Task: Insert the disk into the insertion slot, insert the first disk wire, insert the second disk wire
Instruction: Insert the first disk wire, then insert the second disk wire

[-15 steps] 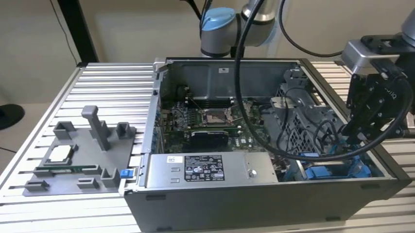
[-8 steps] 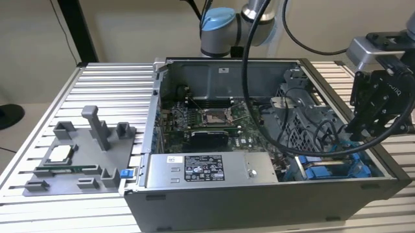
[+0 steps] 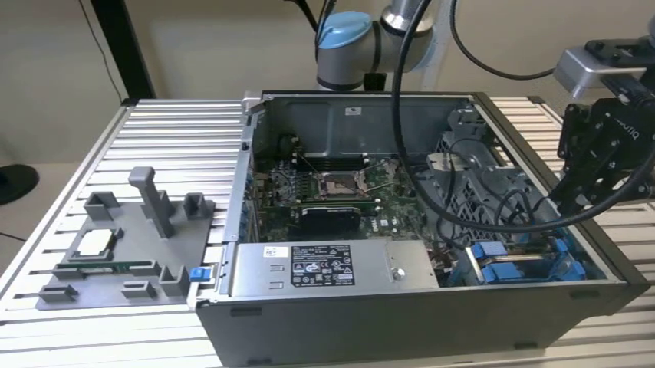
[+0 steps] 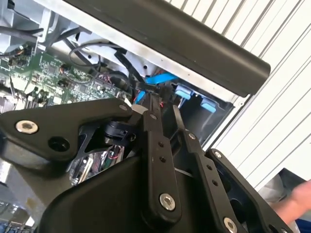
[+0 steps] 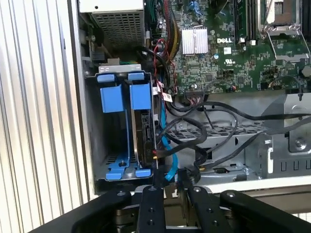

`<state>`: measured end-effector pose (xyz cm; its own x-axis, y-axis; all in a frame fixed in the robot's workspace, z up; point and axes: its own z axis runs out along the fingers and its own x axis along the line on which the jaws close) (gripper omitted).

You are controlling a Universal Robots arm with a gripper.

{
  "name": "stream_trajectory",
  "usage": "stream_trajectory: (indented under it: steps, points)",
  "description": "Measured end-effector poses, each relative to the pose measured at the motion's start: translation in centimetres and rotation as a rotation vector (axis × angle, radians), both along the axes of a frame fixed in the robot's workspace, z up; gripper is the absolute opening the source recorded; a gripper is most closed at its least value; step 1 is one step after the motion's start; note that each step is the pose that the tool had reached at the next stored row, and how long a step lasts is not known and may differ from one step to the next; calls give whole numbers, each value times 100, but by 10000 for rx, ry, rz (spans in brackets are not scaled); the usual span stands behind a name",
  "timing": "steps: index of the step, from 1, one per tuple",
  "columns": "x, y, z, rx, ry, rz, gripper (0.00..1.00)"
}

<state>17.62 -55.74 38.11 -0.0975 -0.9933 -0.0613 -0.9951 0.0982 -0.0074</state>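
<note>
- Disk [image 5: 145, 128] sits edge-on in insertion slot [image 5: 99, 145], btwn blue rails.
- Gripper [image 5: 171, 183] hangs close by blue wire [image 5: 168, 162] beside disk; grip state: open.
- Risk: wire may snag on loose black cables [image 5: 218, 127] nearby, so plug goes in skewed.
- First wrist view gives disk seating; exterior view gives gripper's stance over case [image 3: 409, 307] corner.

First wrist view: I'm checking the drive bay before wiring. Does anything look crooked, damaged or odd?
Nothing stands out. The silver-grey disk in its blue carrier stands straight in the blue-railed insertion slot, and the loose black cables draped over the perforated grey metal cage look undamaged.
</note>
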Motion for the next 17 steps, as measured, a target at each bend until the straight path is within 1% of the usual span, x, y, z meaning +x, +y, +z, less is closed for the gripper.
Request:
stream_trajectory:
  steps: [2,4,17]
  points:
    - [60,0,1,-1,5,12,100]
    - [95,2,-1,-2,6,37,100]
    - [112,6,-105,-2,3,81,100]
